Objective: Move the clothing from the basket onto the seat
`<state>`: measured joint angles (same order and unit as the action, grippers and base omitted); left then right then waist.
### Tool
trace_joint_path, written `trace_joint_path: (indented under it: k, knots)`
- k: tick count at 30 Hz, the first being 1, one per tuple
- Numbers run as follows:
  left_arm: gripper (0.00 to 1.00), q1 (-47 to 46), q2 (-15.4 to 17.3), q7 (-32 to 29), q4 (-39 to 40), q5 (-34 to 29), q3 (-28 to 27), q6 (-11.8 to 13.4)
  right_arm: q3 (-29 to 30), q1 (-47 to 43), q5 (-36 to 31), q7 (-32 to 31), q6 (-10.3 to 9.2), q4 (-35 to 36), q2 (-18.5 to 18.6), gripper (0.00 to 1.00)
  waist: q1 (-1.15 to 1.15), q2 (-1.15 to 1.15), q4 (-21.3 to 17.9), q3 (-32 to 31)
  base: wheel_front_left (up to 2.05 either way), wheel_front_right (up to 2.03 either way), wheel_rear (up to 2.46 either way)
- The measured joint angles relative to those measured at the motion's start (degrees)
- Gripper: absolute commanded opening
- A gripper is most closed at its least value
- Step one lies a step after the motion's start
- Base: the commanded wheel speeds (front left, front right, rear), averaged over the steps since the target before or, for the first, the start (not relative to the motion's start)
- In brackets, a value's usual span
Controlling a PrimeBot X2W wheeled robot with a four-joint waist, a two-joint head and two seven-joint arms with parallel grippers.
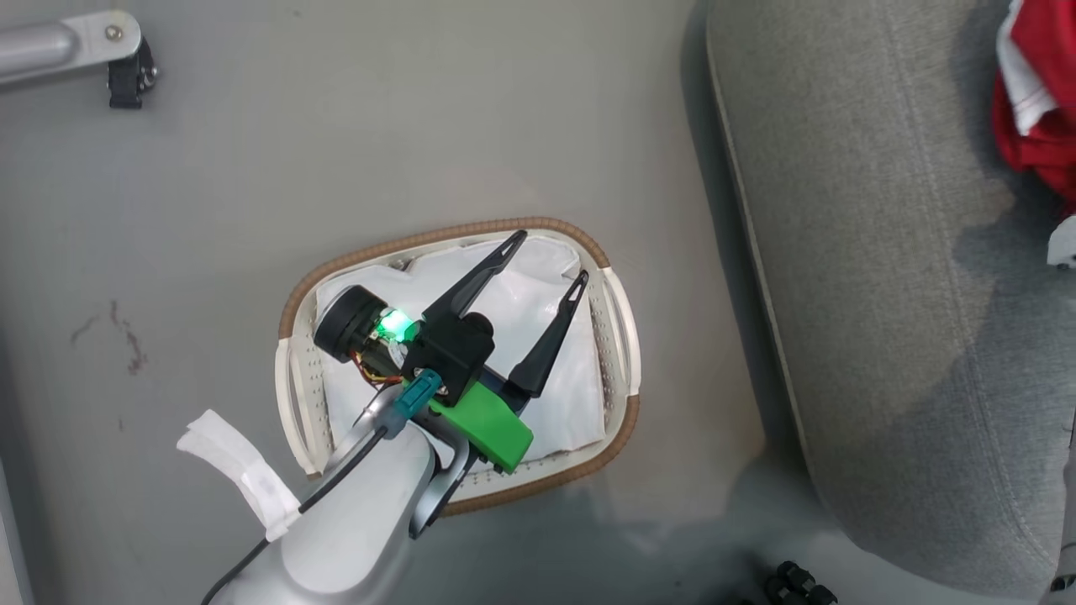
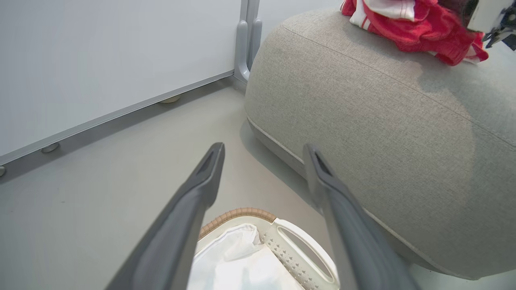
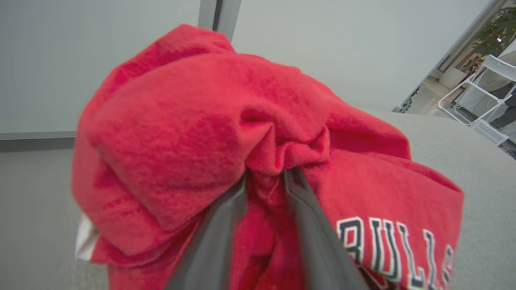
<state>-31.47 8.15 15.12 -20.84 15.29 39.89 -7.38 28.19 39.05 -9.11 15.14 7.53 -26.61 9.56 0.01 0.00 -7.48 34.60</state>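
Note:
The basket [image 1: 471,228] stands on the floor, and inside it I see just its white liner [image 1: 513,302]. My left gripper [image 1: 552,255] hovers open over the basket, holding nothing; in the left wrist view its fingers [image 2: 264,148] point past the basket's rim [image 2: 238,213] at the seat [image 2: 383,121]. The red clothing [image 1: 1030,126] lies on the seat [image 1: 883,252] at the far right. My right gripper [image 3: 266,175] is pushed into the clothing [image 3: 181,129]. Its fingers stand slightly apart with a fold bunched between them and the tips buried.
A grey partition with a metal foot [image 2: 242,60] stands behind the seat, and another metal foot [image 1: 76,42] is at the upper left. A dark object [image 1: 799,584] lies on the floor near the seat's front. A white chair [image 3: 483,80] stands further off.

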Motion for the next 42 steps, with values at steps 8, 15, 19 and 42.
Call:
trace_joint_path:
  k: [8, 15, 19, 42]
  knots:
    - [1.00, 2.45, -1.01, 0.00, -0.11, 1.45, -1.87, 0.00, -1.51, -6.30, 1.38, 0.00, 0.00, 2.53, -0.26, 1.00, -0.01, 0.00, -0.72, -4.67, 0.00, 0.00, 0.00]
    - [1.00, 5.99, -2.13, 0.00, 0.41, 3.14, -5.75, 0.00, -4.07, -11.46, 1.86, 0.00, 0.00, 5.81, -0.18, 1.00, -0.01, 0.00, -0.72, -10.24, 0.00, 0.00, 0.00]
    - [1.00, 8.10, -3.26, 0.00, 1.10, 3.61, -9.13, 0.00, -5.91, -13.25, 2.14, 0.00, 0.00, 7.00, 0.08, 1.00, -0.01, 0.00, -0.37, -13.67, 0.00, 0.00, 0.00]
    - [1.00, 26.13, -5.22, 0.00, 1.01, 2.22, -34.09, 0.91, -23.23, -21.05, 8.83, 0.00, 0.00, 5.82, -6.49, 1.00, -0.01, 0.00, 8.20, -30.36, 0.00, 0.00, 0.00]
